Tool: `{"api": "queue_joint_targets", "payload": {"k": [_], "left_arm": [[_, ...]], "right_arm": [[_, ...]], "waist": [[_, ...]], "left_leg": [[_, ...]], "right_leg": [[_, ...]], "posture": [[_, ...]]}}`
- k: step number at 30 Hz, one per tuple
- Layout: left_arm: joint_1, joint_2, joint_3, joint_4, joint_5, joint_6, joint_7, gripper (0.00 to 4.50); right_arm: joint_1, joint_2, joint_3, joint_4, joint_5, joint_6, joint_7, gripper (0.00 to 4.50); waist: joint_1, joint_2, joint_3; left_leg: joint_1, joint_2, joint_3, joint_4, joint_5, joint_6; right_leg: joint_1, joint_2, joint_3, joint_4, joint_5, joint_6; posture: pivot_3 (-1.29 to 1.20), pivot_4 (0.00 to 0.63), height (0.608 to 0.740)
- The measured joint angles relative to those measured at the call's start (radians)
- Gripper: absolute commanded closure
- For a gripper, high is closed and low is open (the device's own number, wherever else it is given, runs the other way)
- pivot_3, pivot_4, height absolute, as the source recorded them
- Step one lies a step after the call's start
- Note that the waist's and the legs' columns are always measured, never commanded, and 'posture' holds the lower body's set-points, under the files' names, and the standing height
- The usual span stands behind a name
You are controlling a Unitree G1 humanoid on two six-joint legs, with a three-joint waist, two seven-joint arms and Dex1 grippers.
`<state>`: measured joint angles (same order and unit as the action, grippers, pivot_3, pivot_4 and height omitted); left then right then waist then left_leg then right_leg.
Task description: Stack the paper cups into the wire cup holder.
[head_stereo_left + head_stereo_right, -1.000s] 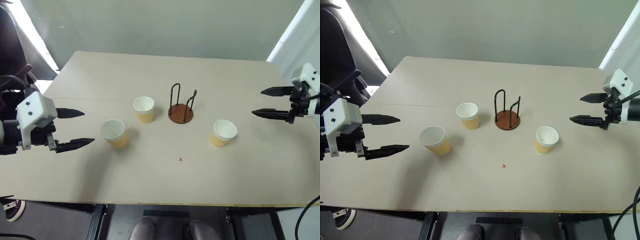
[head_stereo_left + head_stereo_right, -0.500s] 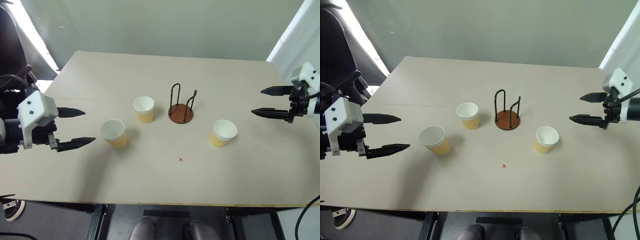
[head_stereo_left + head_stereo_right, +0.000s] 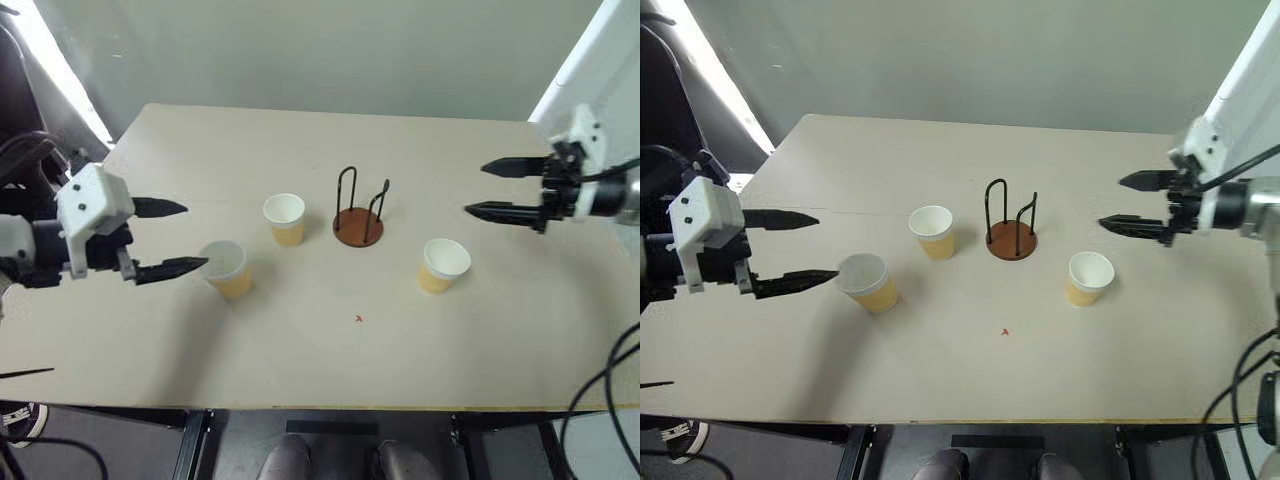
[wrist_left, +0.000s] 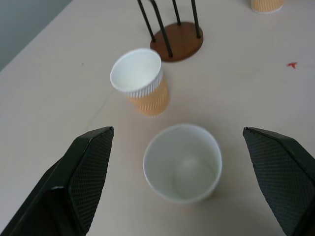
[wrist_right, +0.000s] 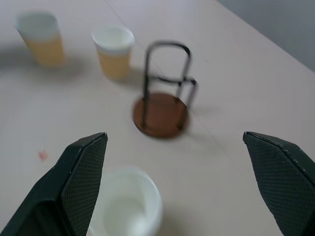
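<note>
— Fingers on both sides, how do they stand from the head camera?
— Spread wide, nothing between them. Left gripper (image 3: 170, 239) has slim black pointed fingers, the lower tip just beside the nearest of the paper cups (image 3: 226, 268). Right gripper (image 3: 495, 189) hovers above the counter (image 3: 320, 370), up beyond the cup (image 3: 441, 265) on that side.
— And the wire cup holder?
— The wire cup holder (image 3: 358, 209) stands upright mid-counter: flat round rust-brown disc, thin black wire loops, no cup in it. A third cup (image 3: 285, 219) stands near it, on its left.
— Left wrist view?
— Broad black fingers (image 4: 78, 182) with a fine cross-hatched texture frame one cup's open white mouth; behind it a ribbed tan cup, then the disc base.
— Right wrist view?
— Same textured fingers (image 5: 74, 187) apart. A white cup rim sits low between them, the holder beyond, two tapered cups farther off. A small red mark (image 5: 42, 155) dots the smooth beige surface.
</note>
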<state>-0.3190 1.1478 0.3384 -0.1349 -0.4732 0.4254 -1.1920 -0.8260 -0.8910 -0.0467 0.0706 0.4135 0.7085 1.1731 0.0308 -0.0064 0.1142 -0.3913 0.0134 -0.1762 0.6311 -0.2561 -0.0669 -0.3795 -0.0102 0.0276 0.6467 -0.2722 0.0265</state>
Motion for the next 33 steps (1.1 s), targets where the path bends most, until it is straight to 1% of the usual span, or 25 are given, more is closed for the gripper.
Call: {"api": "queue_joint_targets", "payload": {"k": [3,7,13,17,22,28,33], "left_arm": [[-0.048,-0.041,-0.054,-0.025,0.0,0.026,0.051,0.02],[-0.082,-0.091,-0.103,-0.062,0.003,0.062,0.123,0.02],[-0.119,-0.167,-0.146,-0.097,0.014,0.113,0.235,0.02],[-0.124,-0.179,-0.149,-0.111,0.014,0.135,0.265,0.02],[-0.131,-0.186,-0.156,-0.131,0.016,0.154,0.283,0.02],[-0.135,-0.185,-0.156,-0.143,0.016,0.179,0.3,0.02],[-0.14,-0.185,-0.156,-0.162,0.013,0.195,0.307,0.02]], "right_arm": [[-0.03,0.099,0.032,-0.03,-0.003,0.142,-0.133,0.0],[-0.03,0.177,0.057,-0.063,0.008,0.27,-0.228,0.0],[-0.03,0.292,0.069,-0.07,0.013,0.367,-0.354,0.0],[-0.031,0.339,0.07,-0.059,0.013,0.37,-0.403,0.0],[-0.055,0.453,0.076,0.082,-0.021,0.303,-0.469,0.0],[-0.073,0.511,0.096,0.186,-0.054,0.23,-0.492,0.0],[-0.124,0.562,0.095,0.281,-0.073,0.152,-0.508,0.0]], "waist": [[-0.001,0.0,0.0],[0.004,0.0,0.0],[0.004,0.0,0.0],[0.004,0.0,0.0],[0.004,0.0,0.0],[0.004,0.0,0.0],[0.005,0.0,0.0]], "left_leg": [[0.0,0.0,0.0,0.0,0.0,-0.001],[-0.003,0.0,-0.001,0.0,0.001,-0.001],[-0.004,0.0,-0.001,0.001,0.001,-0.002],[-0.004,0.001,-0.001,0.0,0.001,-0.002],[-0.003,0.0,-0.001,0.0,0.002,-0.004],[-0.004,0.001,-0.001,0.0,0.002,-0.004],[-0.004,0.001,-0.001,0.0,0.002,-0.004]], "right_leg": [[-0.001,0.0,0.0,0.0,0.0,0.0],[-0.002,0.0,-0.001,0.0,0.0,0.0],[-0.004,0.0,0.0,0.0,0.0,0.001],[-0.004,0.002,0.0,0.0,0.001,0.0],[-0.006,0.002,0.0,0.0,0.001,0.0],[-0.006,0.003,0.0,0.002,0.001,0.0],[-0.007,0.003,0.0,0.002,0.001,0.0]], "posture": [[0.0,0.15,0.74],[0.0,0.15,0.74],[0.0,0.15,0.74],[0.0,0.15,0.74],[0.0,0.15,0.74],[0.0,0.15,0.74],[0.0,0.15,0.74]]}}
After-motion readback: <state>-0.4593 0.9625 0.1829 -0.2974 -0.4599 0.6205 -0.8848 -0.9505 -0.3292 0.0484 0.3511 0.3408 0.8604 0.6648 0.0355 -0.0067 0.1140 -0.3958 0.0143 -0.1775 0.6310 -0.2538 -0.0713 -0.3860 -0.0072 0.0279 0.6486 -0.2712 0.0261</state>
